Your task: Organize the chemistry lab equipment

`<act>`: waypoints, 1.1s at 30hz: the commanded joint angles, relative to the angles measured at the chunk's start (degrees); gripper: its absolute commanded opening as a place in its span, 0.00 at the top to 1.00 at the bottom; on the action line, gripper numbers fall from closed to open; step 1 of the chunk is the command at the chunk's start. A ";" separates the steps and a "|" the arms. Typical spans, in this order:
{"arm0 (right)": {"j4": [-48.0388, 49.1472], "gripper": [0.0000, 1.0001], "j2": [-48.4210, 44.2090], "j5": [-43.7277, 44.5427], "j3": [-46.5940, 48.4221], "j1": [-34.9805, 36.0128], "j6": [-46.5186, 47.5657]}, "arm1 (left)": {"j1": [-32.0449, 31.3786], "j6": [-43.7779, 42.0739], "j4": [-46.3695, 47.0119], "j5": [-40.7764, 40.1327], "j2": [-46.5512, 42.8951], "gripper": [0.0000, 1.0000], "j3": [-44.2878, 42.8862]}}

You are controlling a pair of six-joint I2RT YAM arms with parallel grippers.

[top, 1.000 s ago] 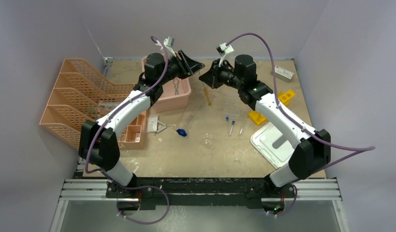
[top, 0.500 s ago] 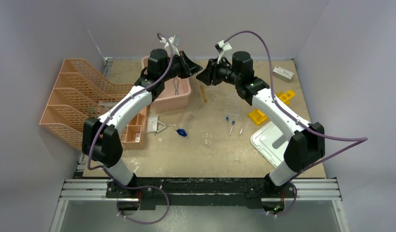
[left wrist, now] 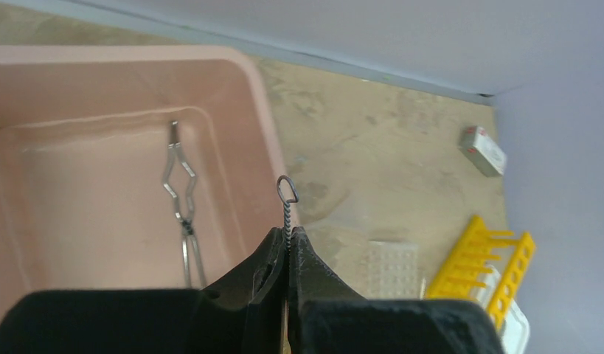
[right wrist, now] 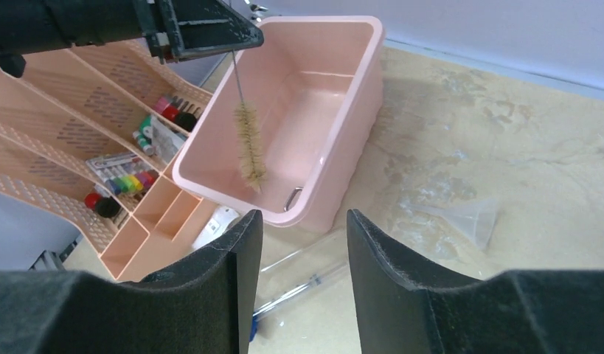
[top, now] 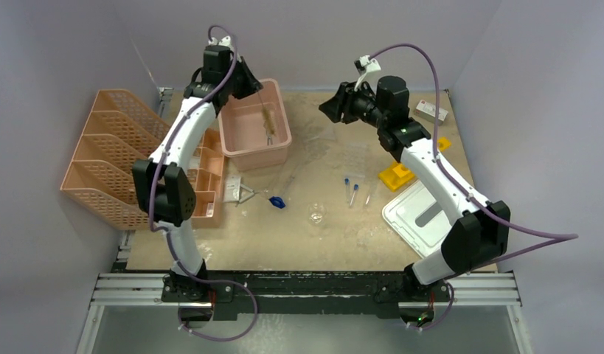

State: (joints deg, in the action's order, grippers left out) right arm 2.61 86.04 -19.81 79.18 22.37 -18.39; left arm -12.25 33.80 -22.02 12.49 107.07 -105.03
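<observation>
My left gripper [top: 245,80] is shut on the wire handle of the tube brush [top: 269,122], which hangs bristles down over the pink bin [top: 256,151]. In the left wrist view the twisted wire loop [left wrist: 287,188] sticks out above the closed fingertips [left wrist: 273,247]. Metal scissor-tongs [left wrist: 179,199] lie in the bin. My right gripper [top: 330,107] is open and empty, raised to the right of the bin. On the table lie two blue-capped tubes [top: 349,188], a tiny beaker [top: 316,215], a blue-ended dropper [top: 276,201], a clear rack [top: 354,155] and a yellow rack [top: 397,175].
Orange mesh trays [top: 114,155] holding small items stand at the left. A white lid [top: 420,214] lies at the right front and a small white box [top: 431,112] at the back right. A clear funnel [right wrist: 468,217] and a long clear tube [right wrist: 321,276] lie right of the bin.
The two grippers met at the table's back middle. My left gripper shut on the brush and carried it left over the bin. My right gripper opened and drew back to the right.
</observation>
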 commanded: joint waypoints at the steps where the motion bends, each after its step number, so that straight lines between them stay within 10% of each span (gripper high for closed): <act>1: 0.45 0.52 -0.98 2.63 -0.95 -0.47 0.29 | 0.30 -0.82 -11.17 -5.68 7.24 1.00 -7.39; 15: -3.97 0.51 2.42 9.06 2.87 -0.58 2.85 | -0.89 1.89 -10.86 -7.43 21.03 1.00 -11.56; 33: -5.60 0.50 2.52 11.67 3.48 -0.66 3.46 | -1.81 5.64 -4.59 -8.47 24.34 0.57 -15.80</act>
State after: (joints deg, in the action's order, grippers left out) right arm -4.05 89.89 -9.56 80.86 22.04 -15.68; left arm -14.28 38.98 -28.84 4.97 134.17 -116.64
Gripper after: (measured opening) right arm 0.499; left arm 0.421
